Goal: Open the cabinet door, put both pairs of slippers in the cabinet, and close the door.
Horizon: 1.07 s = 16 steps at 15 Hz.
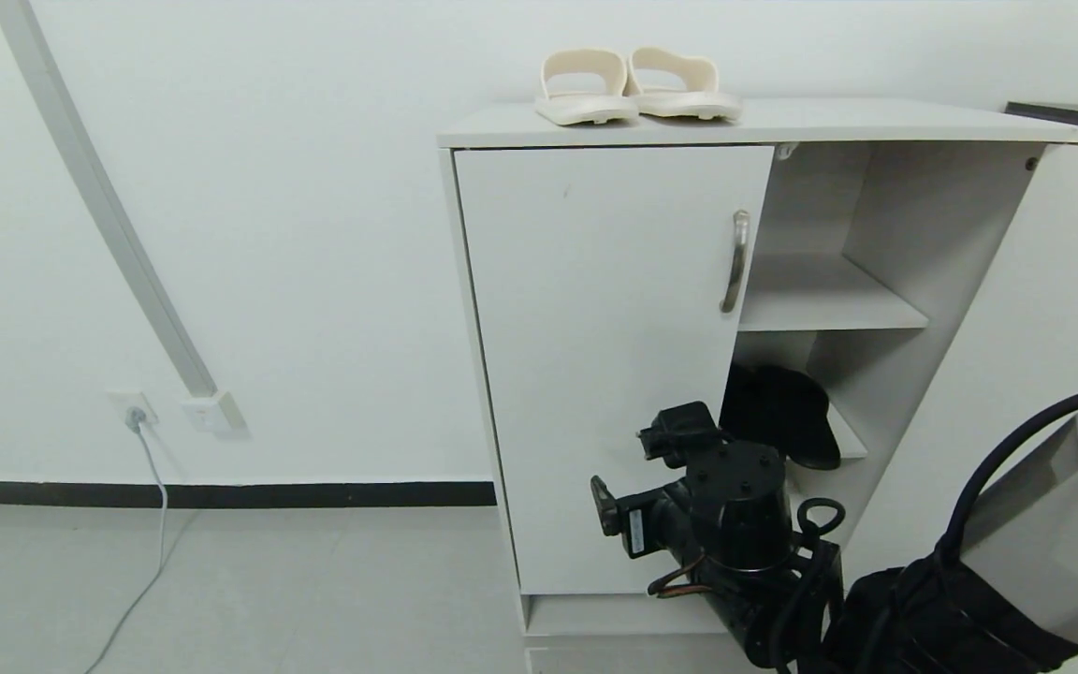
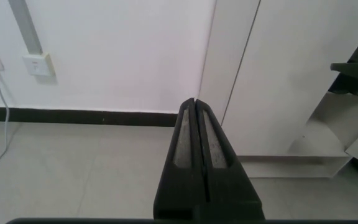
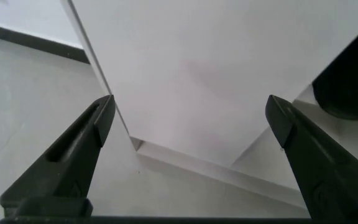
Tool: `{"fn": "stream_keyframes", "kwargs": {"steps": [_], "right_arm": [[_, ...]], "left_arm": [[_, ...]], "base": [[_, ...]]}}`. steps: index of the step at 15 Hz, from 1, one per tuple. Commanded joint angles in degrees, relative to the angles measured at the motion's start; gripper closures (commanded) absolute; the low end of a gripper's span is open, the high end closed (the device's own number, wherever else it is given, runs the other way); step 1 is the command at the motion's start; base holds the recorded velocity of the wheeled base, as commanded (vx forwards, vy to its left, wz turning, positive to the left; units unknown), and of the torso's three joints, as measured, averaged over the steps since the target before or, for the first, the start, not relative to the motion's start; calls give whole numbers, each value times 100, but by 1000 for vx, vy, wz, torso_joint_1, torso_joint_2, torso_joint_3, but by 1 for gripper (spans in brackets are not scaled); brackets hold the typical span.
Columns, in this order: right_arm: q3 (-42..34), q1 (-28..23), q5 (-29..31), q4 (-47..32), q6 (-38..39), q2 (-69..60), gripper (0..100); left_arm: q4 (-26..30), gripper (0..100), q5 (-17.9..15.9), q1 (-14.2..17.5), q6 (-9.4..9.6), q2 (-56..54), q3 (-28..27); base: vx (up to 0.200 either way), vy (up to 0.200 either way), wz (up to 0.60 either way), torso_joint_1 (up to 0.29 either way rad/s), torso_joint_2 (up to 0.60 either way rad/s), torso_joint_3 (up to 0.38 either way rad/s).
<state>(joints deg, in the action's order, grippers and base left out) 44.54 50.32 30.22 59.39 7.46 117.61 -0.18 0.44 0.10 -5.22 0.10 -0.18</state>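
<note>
A pair of beige slippers (image 1: 637,86) sits on top of the white cabinet (image 1: 876,120). The cabinet's left door (image 1: 595,374) is closed, with a metal handle (image 1: 736,260). Its right door (image 1: 1026,356) stands swung open. A pair of black slippers (image 1: 782,412) (image 3: 350,81) lies on the lower shelf inside. My right gripper (image 1: 637,468) (image 3: 190,102) is open, low in front of the closed left door and just left of the black slippers. My left gripper (image 2: 196,102) is shut on nothing, low over the floor to the cabinet's left.
The upper shelf (image 1: 820,300) inside holds nothing. A wall socket (image 1: 132,410) with a grey cable (image 1: 160,505) and a slanted conduit (image 1: 99,197) are on the wall at left. Bare floor (image 1: 221,590) lies left of the cabinet.
</note>
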Motion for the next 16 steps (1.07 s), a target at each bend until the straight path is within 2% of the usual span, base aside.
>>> {"fn": "stream_keyframes", "kwargs": {"steps": [1,13,16], "right_arm": [[-42,13,-43,29,-8,33,0],[-113,13,-69,64,-148,42,0],[-113,13,-69,72,-148,42,0]], "left_arm": [[1,100,9,-1,-6,-10,1],[1,100,18,-1,-6,-10,1],[1,100,18,-1,-6,-1,1]], "base": [[0,0,0,0,0,0],[0,0,0,0,0,0],[0,0,0,2,-155,-224]]}}
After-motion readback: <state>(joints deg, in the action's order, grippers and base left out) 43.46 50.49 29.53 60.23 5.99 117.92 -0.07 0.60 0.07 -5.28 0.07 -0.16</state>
